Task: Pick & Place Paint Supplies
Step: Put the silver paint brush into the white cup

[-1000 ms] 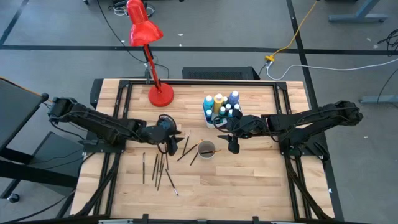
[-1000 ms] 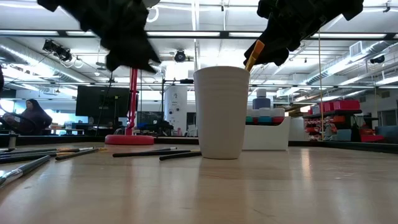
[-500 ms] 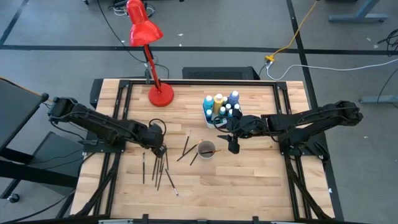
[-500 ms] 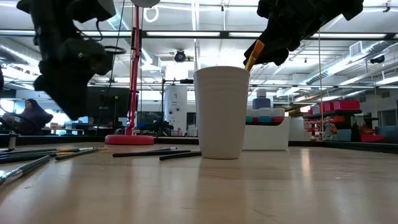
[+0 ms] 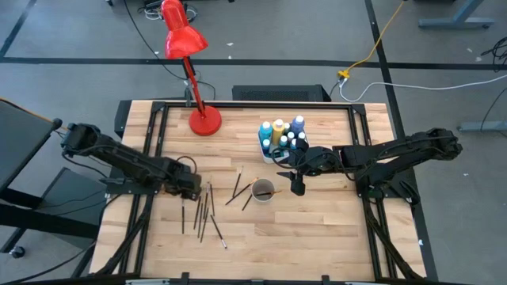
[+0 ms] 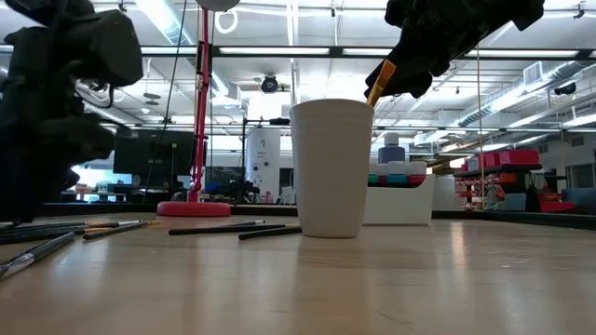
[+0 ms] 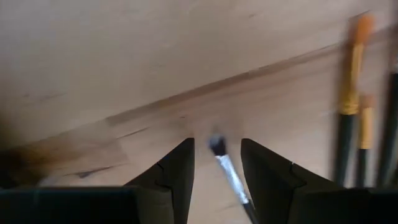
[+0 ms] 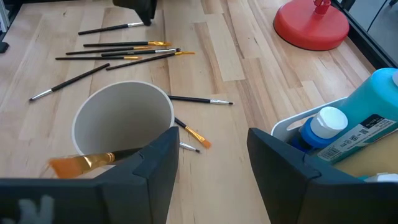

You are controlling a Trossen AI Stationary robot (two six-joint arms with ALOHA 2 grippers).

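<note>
My left gripper (image 7: 217,146) points straight down at the table's left, open. Its fingers stand on either side of a thin brush (image 7: 230,177) with a silver ferrule that lies flat on the wood; I cannot tell whether they touch it. In the high view this gripper (image 5: 188,188) is at the left end of several loose brushes (image 5: 204,212). A white cup (image 5: 263,190) stands mid-table. An orange-bristled brush (image 8: 81,163) leans on its rim, bristles up. My right gripper (image 8: 212,140) hangs open just right of the cup and above it. Paint bottles (image 5: 281,134) stand in a white bin (image 8: 292,127).
A red desk lamp has its base (image 5: 204,120) at the far left of the table. Three brushes (image 5: 236,188) lie just left of the cup. The near right of the table is bare wood (image 5: 301,237). A person sits far off in the room (image 6: 51,177).
My left gripper has gone from beside the cup toward the table's left edge and down to the loose brushes. Its wrist has rolled and tipped, and it now points straight down. My right gripper and the brush in the cup have kept still.
</note>
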